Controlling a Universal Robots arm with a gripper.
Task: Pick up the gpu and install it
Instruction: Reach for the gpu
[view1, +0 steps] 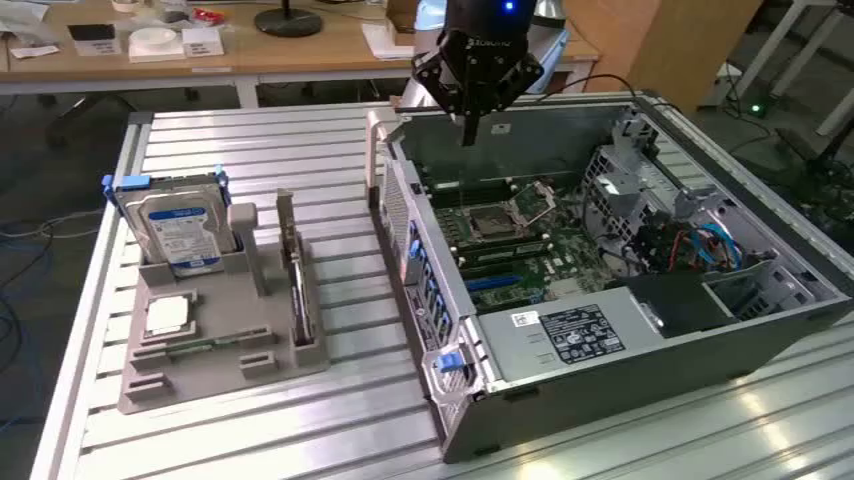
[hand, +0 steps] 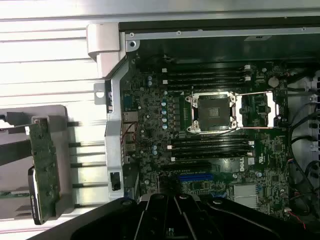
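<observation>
The gripper (view1: 470, 135) carries lettering that reads like ROBOTIQ. Its fingers are pressed together with nothing between them, and it hangs over the far left corner of the open case (view1: 801, 300). In the wrist view the gripper (hand: 175, 210) shows as dark, converging fingers, with its body cut off at the frame edge.

The gpu (view1: 299, 295) stands on edge in a slot of the grey tray (view1: 200, 375), left of the case and well apart from the gripper. Seen edge-on, its faces are hard to make out.

At the tray's far end stands a hard drive (view1: 174, 225) with a blue and white label; its print is too small to read.

Inside the case, the motherboard (hand: 150, 125) bears a DELL mark (hand: 243, 167) near the blue slot (hand: 195, 176). The CPU socket (hand: 215, 112) lies open. The power supply (view1: 641, 325) has a black and white label (view1: 581, 335) whose text cannot be read.

A greenish board (hand: 45, 160) stands in the tray (hand: 65, 130); what it belongs to I cannot tell.
</observation>
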